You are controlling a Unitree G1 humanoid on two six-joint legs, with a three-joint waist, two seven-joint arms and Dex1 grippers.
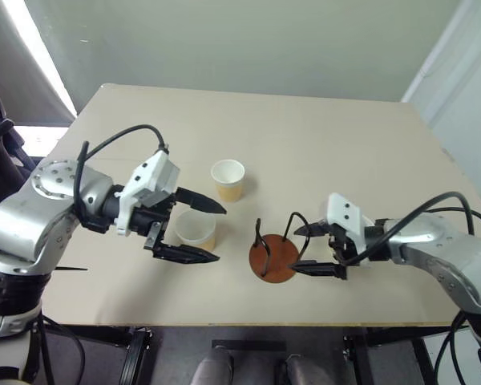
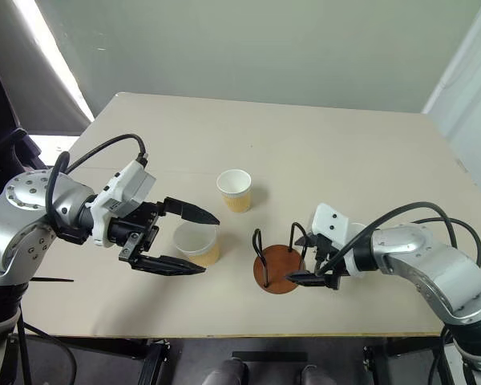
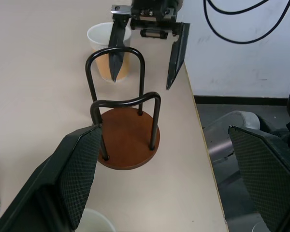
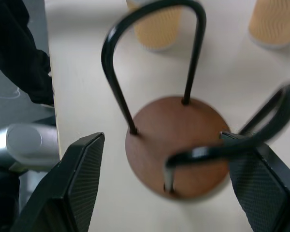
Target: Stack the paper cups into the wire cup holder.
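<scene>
**No cup is in the holder yet; you have all the stacking left to do.**

Your right gripper stands spread wide just beside the wire cup holder, empty, its finger ends at the near side of the bare disc base. Your left gripper is also wide and holds nothing; one paper cup sits upright on the table below its raised jaws, untouched as far as you can see. A second cup stands just past the upper jaw tip.
</scene>
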